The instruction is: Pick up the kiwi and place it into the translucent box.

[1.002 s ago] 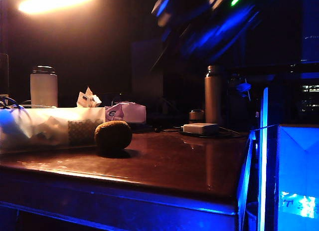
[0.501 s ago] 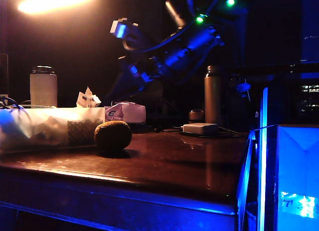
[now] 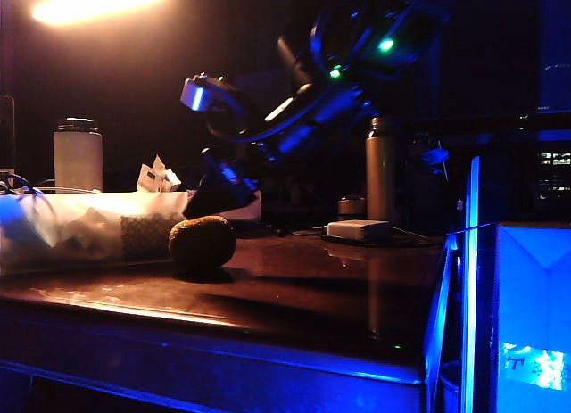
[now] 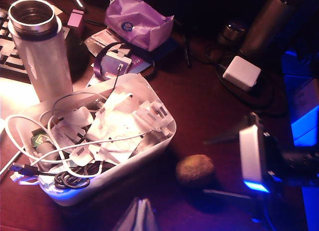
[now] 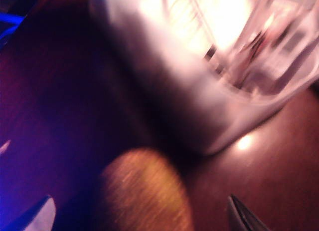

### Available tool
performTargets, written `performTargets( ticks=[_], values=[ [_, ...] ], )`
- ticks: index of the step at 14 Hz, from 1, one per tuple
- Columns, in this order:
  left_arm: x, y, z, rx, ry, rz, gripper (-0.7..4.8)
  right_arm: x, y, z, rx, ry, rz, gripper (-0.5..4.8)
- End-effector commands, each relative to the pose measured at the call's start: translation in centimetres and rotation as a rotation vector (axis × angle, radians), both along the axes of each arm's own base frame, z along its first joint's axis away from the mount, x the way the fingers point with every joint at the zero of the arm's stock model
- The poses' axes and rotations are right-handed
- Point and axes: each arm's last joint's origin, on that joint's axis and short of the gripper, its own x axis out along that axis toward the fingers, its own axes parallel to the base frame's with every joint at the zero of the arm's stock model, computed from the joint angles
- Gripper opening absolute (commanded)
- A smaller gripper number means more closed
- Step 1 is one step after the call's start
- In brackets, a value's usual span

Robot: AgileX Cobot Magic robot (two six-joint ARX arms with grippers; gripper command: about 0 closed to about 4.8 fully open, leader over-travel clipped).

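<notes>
Within the last second the right gripper (image 5: pixel 139 211) had swung down from overhead, fingers spread wide around the kiwi (image 3: pixel 202 243), which sat untouched at the translucent box's (image 3: pixel 89 226) three o'clock; the left gripper (image 4: pixel 141 216) hovered, shut on nothing.

The right arm (image 3: pixel 312 119) is seen in the exterior view reaching down and leftward from the upper middle, green lights lit on its links. The right gripper (image 5: pixel 142 213) is held above the surface with its jaws spread wide, nothing between them gripped. Of the left gripper (image 4: pixel 140 217), only a blurred pale tip is visible; it is shut on nothing.
</notes>
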Motion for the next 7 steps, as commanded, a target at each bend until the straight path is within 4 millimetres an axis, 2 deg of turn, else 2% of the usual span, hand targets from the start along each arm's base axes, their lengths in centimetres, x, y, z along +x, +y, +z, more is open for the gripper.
performTargets(
  ticks=[1, 4, 7],
  values=[
    [-0.1, 0.0, 0.4, -0.006, -0.023, -0.003, -0.05, 1.1, 0.8, -0.1, 0.015, -0.017, 0.003, 4.79],
    [-0.1, 0.0, 0.4, -0.006, -0.024, -0.003, -0.05, 2.1, 1.5, -0.6, -0.028, 0.051, 0.003, 4.79],
    [0.0, 0.0, 0.4, -0.005, -0.024, -0.002, -0.05, 2.1, 1.5, -0.9, -0.042, 0.069, 0.003, 4.79]
  ],
)
